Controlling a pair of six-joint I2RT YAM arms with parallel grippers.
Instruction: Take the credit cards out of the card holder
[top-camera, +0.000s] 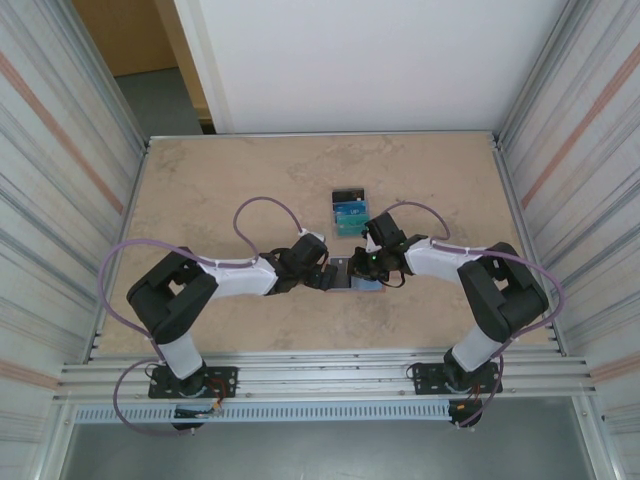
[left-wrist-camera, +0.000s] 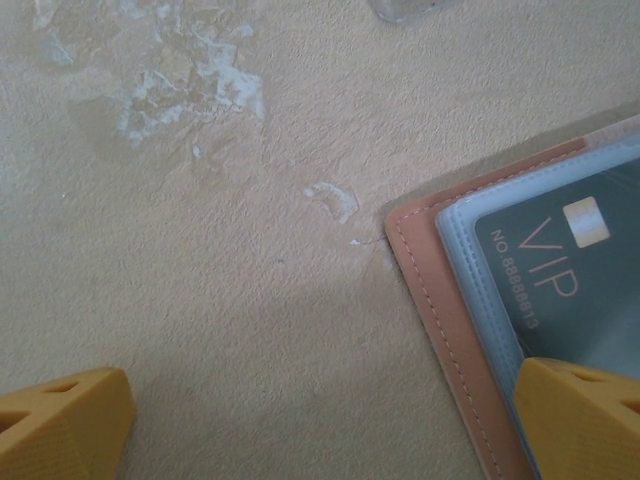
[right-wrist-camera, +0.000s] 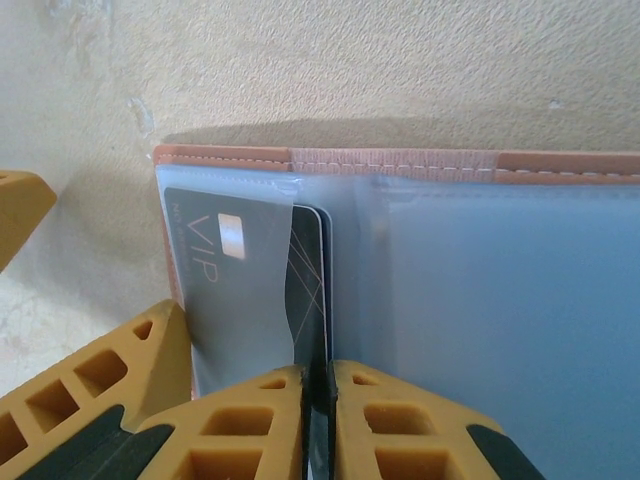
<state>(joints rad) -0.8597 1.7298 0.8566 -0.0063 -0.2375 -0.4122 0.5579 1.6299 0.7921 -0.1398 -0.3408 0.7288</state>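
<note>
Between ribbed metal walls (top-camera: 60, 150) stands a beige desk (top-camera: 210, 180). The right fingers (right-wrist-camera: 290, 410) are slightly open around the edge of a black card (right-wrist-camera: 310, 280) that is partly out of a pocket in the open holder (right-wrist-camera: 560, 163). The left fingers (top-camera: 326, 274) are spread wide, one tip over the holder's grey VIP card (left-wrist-camera: 560, 290), the other over bare desk. The holder lies mid-desk between the arms, and more cards (top-camera: 348, 212) lie just behind it.
</note>
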